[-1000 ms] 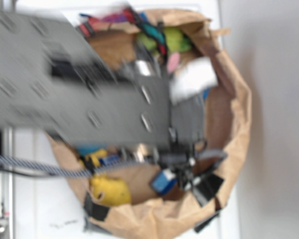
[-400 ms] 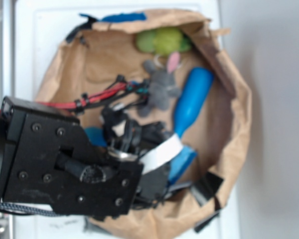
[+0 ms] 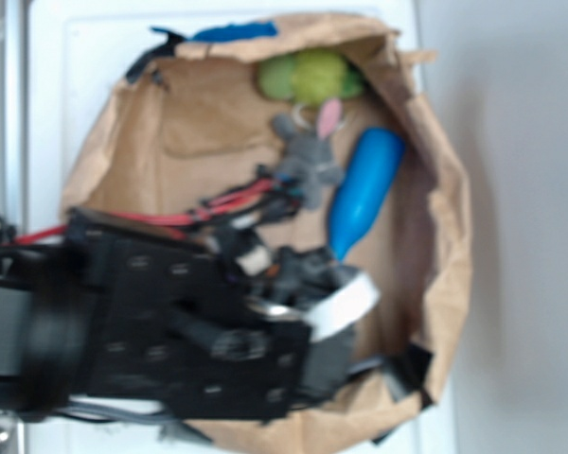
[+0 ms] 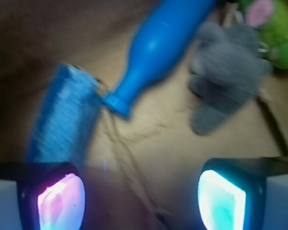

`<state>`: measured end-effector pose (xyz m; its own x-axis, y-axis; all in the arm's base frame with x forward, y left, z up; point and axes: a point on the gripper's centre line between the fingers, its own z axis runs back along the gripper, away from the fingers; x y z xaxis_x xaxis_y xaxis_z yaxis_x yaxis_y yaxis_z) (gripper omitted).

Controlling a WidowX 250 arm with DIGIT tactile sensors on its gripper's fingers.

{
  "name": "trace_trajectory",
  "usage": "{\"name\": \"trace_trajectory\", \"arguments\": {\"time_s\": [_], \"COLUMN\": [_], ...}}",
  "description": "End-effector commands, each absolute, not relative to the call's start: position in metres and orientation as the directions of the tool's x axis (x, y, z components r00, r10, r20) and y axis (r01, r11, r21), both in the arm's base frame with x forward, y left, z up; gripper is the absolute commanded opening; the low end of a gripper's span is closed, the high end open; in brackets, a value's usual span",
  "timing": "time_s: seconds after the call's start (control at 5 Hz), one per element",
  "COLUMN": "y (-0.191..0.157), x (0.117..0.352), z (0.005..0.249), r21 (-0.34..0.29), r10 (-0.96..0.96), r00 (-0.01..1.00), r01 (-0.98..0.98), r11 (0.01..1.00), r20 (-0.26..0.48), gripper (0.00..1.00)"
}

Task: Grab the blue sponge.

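Inside a crumpled brown paper bag, the blue sponge lies flat on the paper floor, seen in the wrist view as a long light-blue porous block running from the upper left down toward the lower left. Its lower end sits just ahead of the pink-lit fingertip pad, and its upper end touches or nearly touches the neck of a smooth blue bottle; the blur leaves that contact uncertain. The gripper hangs just above the bag floor with its jaws spread wide, nothing between them, the pink pad at lower left and a teal-lit pad at lower right, bare brown paper in the gap. The sponge lies off to the pink pad's side of that gap, not within it.

In the exterior view the sponge is hidden behind the black robot arm, which fills the lower left and reaches into the bag. The blue bottle slants from the bag's upper right down toward the arm. Just beside it lies a grey plush rabbit with a pink ear, and beyond that a green fuzzy toy rests against the far wall. The bag stands on a white table.
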<state>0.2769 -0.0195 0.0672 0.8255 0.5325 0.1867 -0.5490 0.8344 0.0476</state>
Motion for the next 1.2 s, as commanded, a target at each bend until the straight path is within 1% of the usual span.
{"name": "trace_trajectory", "arguments": {"time_s": [0.0,0.2,0.4,0.6,1.0], "y": [-0.013,-0.016,-0.019,-0.022,-0.030], "x": [0.305,0.307,0.304,0.308,0.312], "z": [0.082,0.083,0.081,0.077,0.069], "r21": [-0.088,-0.087,-0.124,-0.156,-0.130], "r10": [0.603,0.596,0.597,0.605,0.595], "r00": [0.780,0.791,0.792,0.790,0.797], "r01": [-0.597,-0.590,-0.584,-0.588,-0.582], "r11": [0.797,0.803,0.802,0.793,0.803], "r20": [0.166,0.139,0.127,0.099,0.107], "gripper": [1.00,1.00,1.00,1.00,1.00]}}
